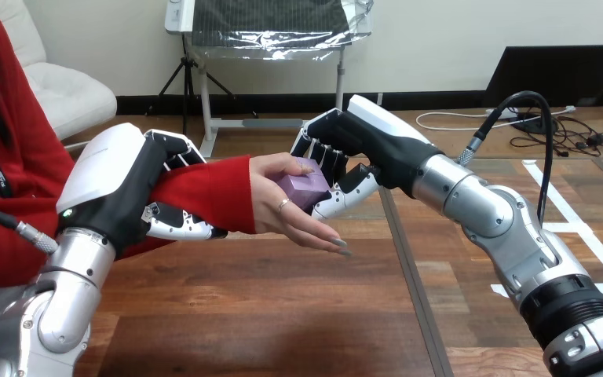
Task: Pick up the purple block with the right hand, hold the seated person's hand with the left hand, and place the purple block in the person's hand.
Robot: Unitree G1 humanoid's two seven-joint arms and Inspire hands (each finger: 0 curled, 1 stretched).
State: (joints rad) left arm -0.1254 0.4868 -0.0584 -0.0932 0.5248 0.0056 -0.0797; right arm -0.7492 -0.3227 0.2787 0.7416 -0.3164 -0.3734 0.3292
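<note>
The purple block (301,188) rests in the palm of the person's hand (286,208), which reaches out from the left over the table, palm toward the right. My right hand (345,149) comes in from the right, its fingers and thumb still curled round the block. My left hand (137,192) wraps the person's forearm (204,192) just behind the wrist, thumb underneath and fingers over the top.
The wooden table (267,314) stretches below both arms. White tape lines (573,228) mark its right side. My right forearm (510,236) crosses the table's right half.
</note>
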